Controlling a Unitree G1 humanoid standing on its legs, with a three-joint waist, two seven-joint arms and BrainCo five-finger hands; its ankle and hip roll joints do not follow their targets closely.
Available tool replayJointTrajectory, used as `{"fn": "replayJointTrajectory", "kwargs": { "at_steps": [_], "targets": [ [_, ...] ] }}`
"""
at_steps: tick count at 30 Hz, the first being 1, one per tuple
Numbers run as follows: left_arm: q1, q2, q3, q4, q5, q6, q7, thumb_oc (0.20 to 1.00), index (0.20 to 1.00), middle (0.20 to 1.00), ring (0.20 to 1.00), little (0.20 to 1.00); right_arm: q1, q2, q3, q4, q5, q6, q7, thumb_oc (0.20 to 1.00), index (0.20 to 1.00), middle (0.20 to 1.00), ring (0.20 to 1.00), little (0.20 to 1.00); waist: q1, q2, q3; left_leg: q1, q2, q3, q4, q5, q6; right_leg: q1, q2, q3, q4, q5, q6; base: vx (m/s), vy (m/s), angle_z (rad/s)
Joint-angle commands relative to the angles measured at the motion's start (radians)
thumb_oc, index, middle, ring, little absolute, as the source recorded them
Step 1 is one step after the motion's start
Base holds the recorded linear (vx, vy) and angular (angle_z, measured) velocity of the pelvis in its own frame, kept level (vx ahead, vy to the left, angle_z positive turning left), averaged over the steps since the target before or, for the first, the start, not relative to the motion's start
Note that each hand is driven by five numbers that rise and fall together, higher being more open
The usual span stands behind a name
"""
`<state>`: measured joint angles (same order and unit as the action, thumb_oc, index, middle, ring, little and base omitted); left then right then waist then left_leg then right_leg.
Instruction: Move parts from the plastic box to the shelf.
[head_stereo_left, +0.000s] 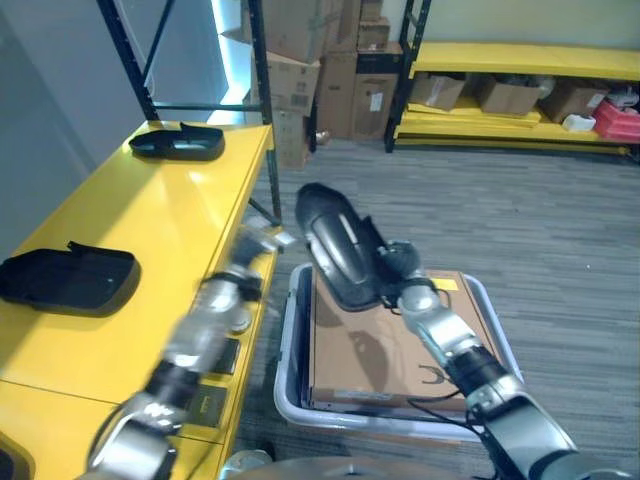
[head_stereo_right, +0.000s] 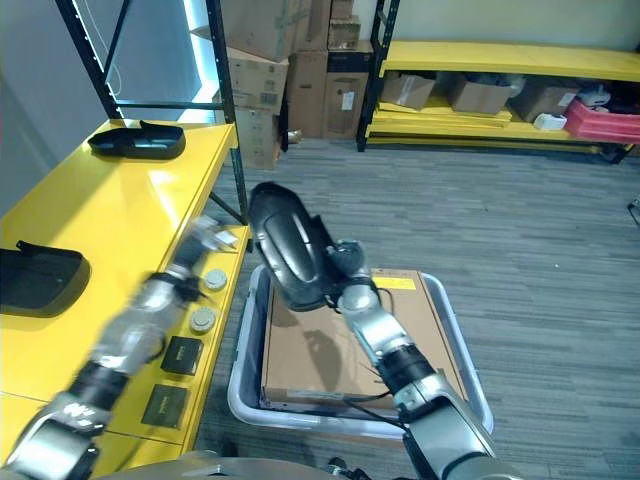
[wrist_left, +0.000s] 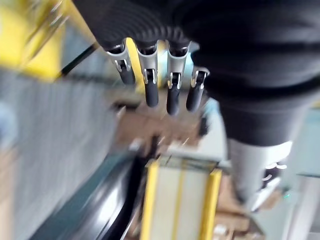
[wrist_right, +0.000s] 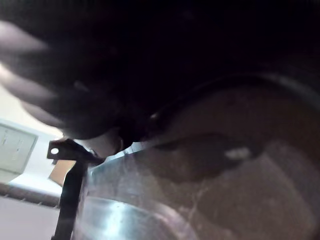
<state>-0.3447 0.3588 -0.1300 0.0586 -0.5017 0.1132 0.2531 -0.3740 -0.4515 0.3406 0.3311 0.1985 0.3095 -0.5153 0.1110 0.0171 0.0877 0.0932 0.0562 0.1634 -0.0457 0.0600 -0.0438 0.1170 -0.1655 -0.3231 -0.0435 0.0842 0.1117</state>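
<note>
Stacked cardboard boxes (head_stereo_left: 330, 70) stand at top centre, against the wall. A low yellow rack (head_stereo_left: 520, 60) at upper right holds more cartons (head_stereo_left: 505, 97) and a red bin (head_stereo_left: 618, 118). Grey carpet floor (head_stereo_left: 560, 230) across the right half.

We are looking at a warehouse or stockroom. Tall black steel racking uprights (head_stereo_left: 255, 90) carry broad yellow shelves (head_stereo_left: 150, 230), and a second yellow rack (head_stereo_left: 520, 60) stands along the far wall with cardboard cartons (head_stereo_left: 505, 97) and a red bin (head_stereo_left: 618, 118) stored on its low level. More brown cartons (head_stereo_left: 300, 60) are stacked high in the corner between the racks. The floor (head_stereo_left: 540, 230) is grey, plank-patterned. A grey plastic box (head_stereo_right: 250, 395) lined with cardboard sits on it, and black moulded parts (head_stereo_left: 178, 143) lie on the near shelf.
</note>
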Motion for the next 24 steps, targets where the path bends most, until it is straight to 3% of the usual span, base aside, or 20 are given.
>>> {"fn": "replayJointTrajectory", "kwargs": {
  "at_steps": [1, 8, 13, 16, 19, 21, 24],
  "targets": [
    [-0.093, 0.032, -0.087, 0.075, -0.005, -0.025, 0.039, 1.0, 1.0, 1.0, 1.0, 1.0, -0.103, -0.023, -0.047, -0.048, -0.004, -0.098, -0.046, 0.2, 0.2, 0.2, 0.2, 0.2, 0.024, -0.009, -0.031, -0.023, 0.055, -0.006, 0.034, -0.031, -0.029, 0.003, -0.082, -0.003, 0.024, -0.022, 0.085, 0.0, 0.0, 0.0],
    [-0.106, -0.004, -0.116, 0.127, -0.008, -0.014, 0.022, 1.0, 1.0, 1.0, 1.0, 1.0, -0.125, -0.028, -0.049, -0.065, 0.019, -0.121, -0.037, 0.2, 0.2, 0.2, 0.2, 0.2, 0.012, -0.008, -0.028, -0.02, 0.055, -0.005, 0.034, -0.03, -0.028, 0.002, -0.08, 0.001, 0.027, -0.024, 0.085, 0.0, 0.0, -0.01],
    [-0.115, -0.051, -0.17, 0.147, -0.06, 0.041, -0.055, 1.0, 1.0, 1.0, 1.0, 1.0, -0.14, -0.014, -0.041, -0.081, -0.002, -0.157, -0.021, 0.2, 0.2, 0.2, 0.2, 0.2, 0.004, -0.007, -0.024, -0.018, 0.055, -0.003, 0.036, -0.032, -0.027, 0.002, -0.079, 0.004, 0.028, -0.024, 0.086, 0.01, -0.003, -0.03],
    [-0.12, -0.096, -0.209, 0.149, -0.179, 0.088, -0.118, 1.0, 1.0, 1.0, 1.0, 1.0, -0.158, -0.007, -0.034, -0.077, -0.005, -0.161, -0.011, 0.2, 0.2, 0.2, 0.2, 0.2, 0.0, -0.007, -0.021, -0.016, 0.055, -0.004, 0.036, -0.03, -0.027, 0.003, -0.079, 0.007, 0.029, -0.022, 0.086, 0.0, 0.0, 0.0],
    [-0.13, -0.148, -0.271, 0.149, -0.294, 0.21, -0.149, 1.0, 1.0, 1.0, 1.0, 1.0, -0.187, 0.023, -0.002, -0.06, -0.001, -0.168, -0.014, 0.2, 0.2, 0.2, 0.2, 0.2, -0.009, -0.004, -0.021, -0.01, 0.057, 0.007, 0.035, -0.029, -0.027, 0.002, -0.078, 0.011, 0.031, -0.019, 0.087, 0.01, -0.005, -0.05],
    [-0.147, -0.16, -0.308, 0.173, -0.231, 0.221, -0.136, 1.0, 1.0, 1.0, 1.0, 1.0, -0.208, 0.032, 0.011, -0.051, -0.001, -0.162, 0.001, 0.2, 0.2, 0.2, 0.2, 0.2, -0.012, -0.004, -0.021, -0.011, 0.057, 0.01, 0.037, -0.029, -0.027, 0.001, -0.078, 0.014, 0.032, -0.019, 0.088, 0.01, -0.01, -0.11],
    [-0.17, -0.171, -0.331, 0.217, -0.252, 0.225, -0.176, 1.0, 1.0, 1.0, 1.0, 1.0, -0.235, 0.042, 0.035, -0.039, 0.004, -0.131, 0.017, 0.2, 0.2, 0.2, 0.2, 0.2, -0.016, -0.006, -0.025, -0.008, 0.057, 0.013, 0.037, -0.03, -0.028, 0.001, -0.077, 0.018, 0.032, -0.02, 0.088, 0.0, -0.003, -0.02]
  ]
}}
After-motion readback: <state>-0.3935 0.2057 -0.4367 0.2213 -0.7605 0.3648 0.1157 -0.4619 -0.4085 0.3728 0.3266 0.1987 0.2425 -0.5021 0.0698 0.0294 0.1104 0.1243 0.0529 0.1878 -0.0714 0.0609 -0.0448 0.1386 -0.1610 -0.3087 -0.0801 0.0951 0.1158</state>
